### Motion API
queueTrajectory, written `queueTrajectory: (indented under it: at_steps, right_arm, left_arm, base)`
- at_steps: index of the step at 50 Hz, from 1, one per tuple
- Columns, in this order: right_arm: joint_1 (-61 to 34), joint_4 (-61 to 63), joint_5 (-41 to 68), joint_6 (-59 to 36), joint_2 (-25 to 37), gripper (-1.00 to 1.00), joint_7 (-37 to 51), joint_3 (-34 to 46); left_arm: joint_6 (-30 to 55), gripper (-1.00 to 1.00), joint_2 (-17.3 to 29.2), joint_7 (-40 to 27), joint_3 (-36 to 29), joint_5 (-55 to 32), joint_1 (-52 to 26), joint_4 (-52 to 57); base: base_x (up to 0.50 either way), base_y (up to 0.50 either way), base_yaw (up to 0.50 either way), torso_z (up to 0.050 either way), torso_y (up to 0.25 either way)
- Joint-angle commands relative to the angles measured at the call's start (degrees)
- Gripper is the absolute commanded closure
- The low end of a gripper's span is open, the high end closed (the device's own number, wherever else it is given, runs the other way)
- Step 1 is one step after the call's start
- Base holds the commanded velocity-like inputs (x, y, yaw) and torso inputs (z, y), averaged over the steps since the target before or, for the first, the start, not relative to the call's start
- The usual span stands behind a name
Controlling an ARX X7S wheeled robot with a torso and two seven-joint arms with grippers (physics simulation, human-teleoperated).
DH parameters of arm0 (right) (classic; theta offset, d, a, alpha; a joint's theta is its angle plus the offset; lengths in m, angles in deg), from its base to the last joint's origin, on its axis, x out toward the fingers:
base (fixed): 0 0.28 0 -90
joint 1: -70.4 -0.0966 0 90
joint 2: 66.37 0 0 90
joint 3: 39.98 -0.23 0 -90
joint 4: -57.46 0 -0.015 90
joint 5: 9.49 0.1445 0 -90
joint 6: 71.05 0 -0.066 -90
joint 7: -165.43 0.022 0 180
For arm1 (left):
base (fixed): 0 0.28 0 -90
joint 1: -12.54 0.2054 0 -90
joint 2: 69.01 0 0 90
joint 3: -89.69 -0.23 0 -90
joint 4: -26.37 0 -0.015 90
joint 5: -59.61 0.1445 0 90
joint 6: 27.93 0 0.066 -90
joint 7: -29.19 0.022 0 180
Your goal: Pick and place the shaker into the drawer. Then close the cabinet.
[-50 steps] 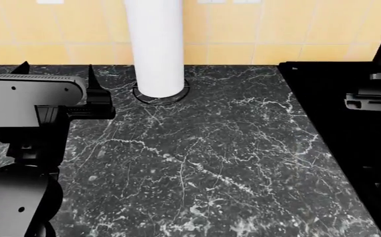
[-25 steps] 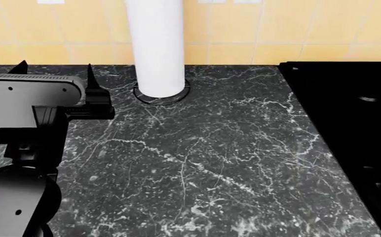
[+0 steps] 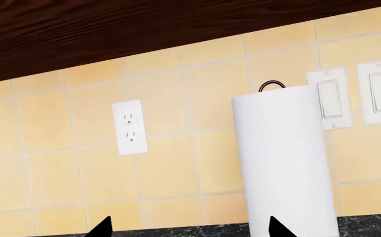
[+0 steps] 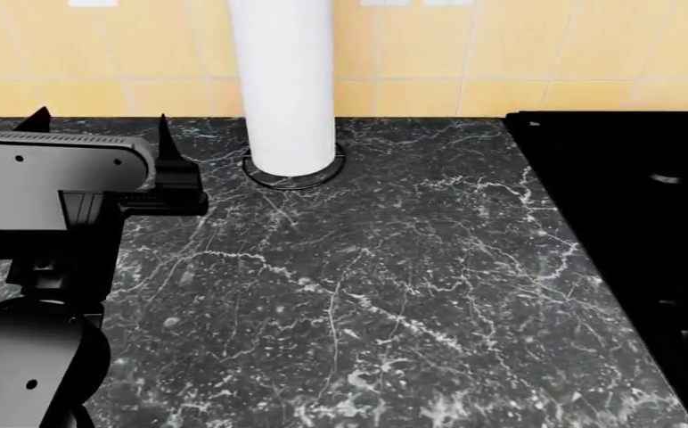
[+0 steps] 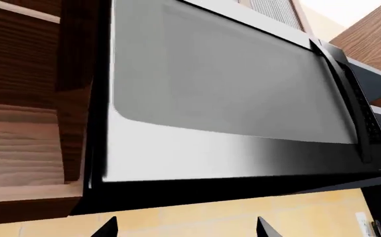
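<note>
Right now my left end effector [image 4: 97, 120] is hovering over the black marble counter [image 4: 380, 285], fingertips spread wide apart and gripping nothing, pointing toward the white paper towel roll [image 4: 282, 85] standing near it. My right end effector [image 5: 185, 228] is showing only in its wrist view, its two dark tips likewise wide apart and empty, aiming up at a microwave [image 5: 230, 98]. Neither shaker nor drawer is appearing anywhere.
</note>
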Motion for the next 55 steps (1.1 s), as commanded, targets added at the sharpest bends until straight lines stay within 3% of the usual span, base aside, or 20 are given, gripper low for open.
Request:
queueTrajectory:
  at_steps: [1, 23, 38, 55]
  right_arm:
    - [-7.35, -8.41, -1.63, 0.66, 1.25, -1.00, -0.85, 5.19]
    - [-24.67, -18.25, -5.30, -1.19, 3.50, -1.00, -2.53, 18.19]
    - [-35.49, -23.97, -7.67, -2.45, -1.50, -1.00, -5.43, 31.12]
    - [-41.47, -26.51, -6.93, -6.14, -6.08, -1.00, -8.18, 38.35]
  left_arm:
    - [-4.10, -1.00, -0.48, 0.95, 0.42, 0.09, 1.04, -2.91]
    - [-3.10, -1.00, 0.21, 0.15, 0.01, 0.01, 1.31, -2.01]
    - [-2.81, -1.00, 0.58, -0.04, 0.86, -0.54, 1.82, -1.22]
    - [-1.88, -1.00, 0.93, 0.22, 3.00, -1.89, 2.04, 0.34]
  base:
    - [0.00, 0.00, 0.00, 0.000, 0.000]
    - [0.00, 0.00, 0.00, 0.000, 0.000]
    - [0.00, 0.00, 0.00, 0.003, 0.001]
    - [0.00, 0.00, 0.00, 0.015, 0.006]
